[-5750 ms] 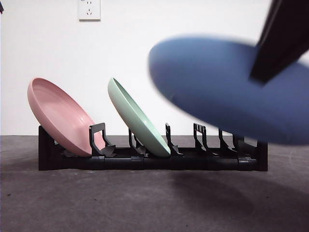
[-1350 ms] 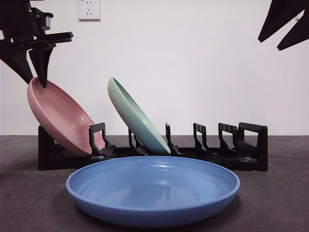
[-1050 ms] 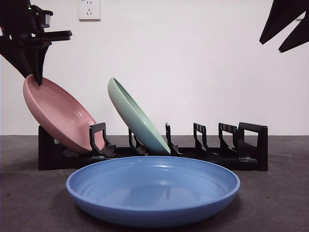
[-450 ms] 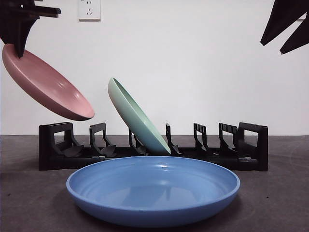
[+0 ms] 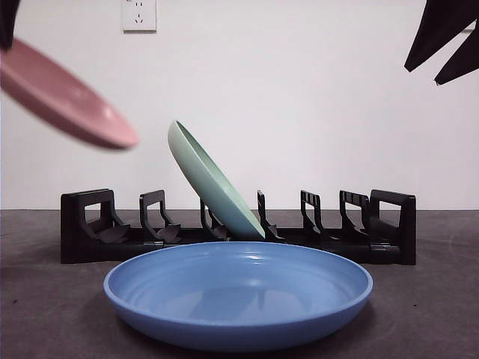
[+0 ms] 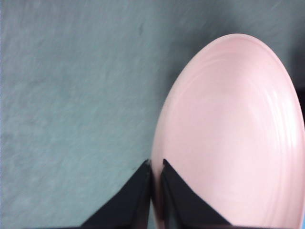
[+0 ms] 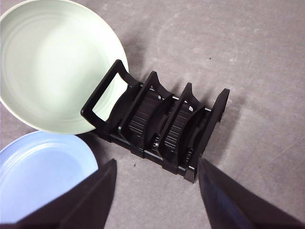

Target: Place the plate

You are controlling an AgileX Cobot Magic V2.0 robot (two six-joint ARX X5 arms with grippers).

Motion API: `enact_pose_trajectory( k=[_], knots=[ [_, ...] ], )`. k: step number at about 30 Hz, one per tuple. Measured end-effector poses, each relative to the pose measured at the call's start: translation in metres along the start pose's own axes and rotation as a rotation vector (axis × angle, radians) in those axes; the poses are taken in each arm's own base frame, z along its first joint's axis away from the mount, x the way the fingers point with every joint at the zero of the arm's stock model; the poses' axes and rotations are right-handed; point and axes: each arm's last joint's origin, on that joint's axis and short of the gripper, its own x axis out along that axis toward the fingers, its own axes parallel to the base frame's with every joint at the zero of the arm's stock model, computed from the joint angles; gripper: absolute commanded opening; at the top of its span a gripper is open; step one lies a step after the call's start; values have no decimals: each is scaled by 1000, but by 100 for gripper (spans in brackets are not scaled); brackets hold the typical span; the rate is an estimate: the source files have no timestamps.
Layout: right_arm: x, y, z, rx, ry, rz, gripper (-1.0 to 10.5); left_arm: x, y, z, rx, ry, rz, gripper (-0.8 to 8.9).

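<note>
The pink plate (image 5: 63,97) is a shallow, round dish with a smooth matte finish and faint rings inside its well. In the front view it hangs in the air at the far left, tilted with its lower edge pointing right, clear above the left end of the black rack (image 5: 238,238), and blurred. In the left wrist view its pale inside (image 6: 228,138) fills only the right part of the picture above the grey tabletop (image 6: 71,105).

There are three plates: the pink one aloft, one green plate (image 5: 213,183) leaning to the left in a slot of the rack, and one blue plate (image 5: 238,292) lying flat on the tabletop (image 5: 45,299) just in front of the rack. There is one rack, and its remaining slots stand bare. A white wall socket (image 5: 138,13) sits high on the wall behind.

The left gripper (image 6: 156,164) has its jaws clenched on the near rim of the pink plate, the two black tips nearly meeting with the rim pinched between them. The right gripper (image 7: 155,164) hangs high over the right end of the rack (image 7: 157,126), jaws released and spread wide, touching nothing; the green plate (image 7: 52,64) and blue plate (image 7: 40,174) show below it.
</note>
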Motion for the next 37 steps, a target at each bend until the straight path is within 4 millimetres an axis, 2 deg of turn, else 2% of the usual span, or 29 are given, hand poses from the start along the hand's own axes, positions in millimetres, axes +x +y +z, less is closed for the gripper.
enact_pose_trajectory(
  k=[3,5,11,18,21,24,28,34,37],
  knots=[
    [0,0,0,0,0,0,268,-16,4,-18,-18,-48,-32,16],
    [0,0,0,0,0,0,268,-19,6,-34,-26,-48,-33,16],
    [0,0,0,0,0,0,268,-4,7,-91,-93,-3,-123,16],
    [0,0,-1,2,5,1,268,15,6,-169,-278,27,-322,15],
    [0,0,-1,3,7,1,268,24,6,-192,-347,80,-362,15],
    [0,0,-1,4,10,1,268,26,5,-202,-399,87,-398,15],
    [0,0,-1,4,11,1,268,30,0,-205,-437,75,-449,15],
    [0,0,-1,4,11,1,268,54,-18,-214,-447,143,-496,15],
    [0,0,-1,4,11,1,268,63,-31,-210,-433,153,-535,16]
  ],
)
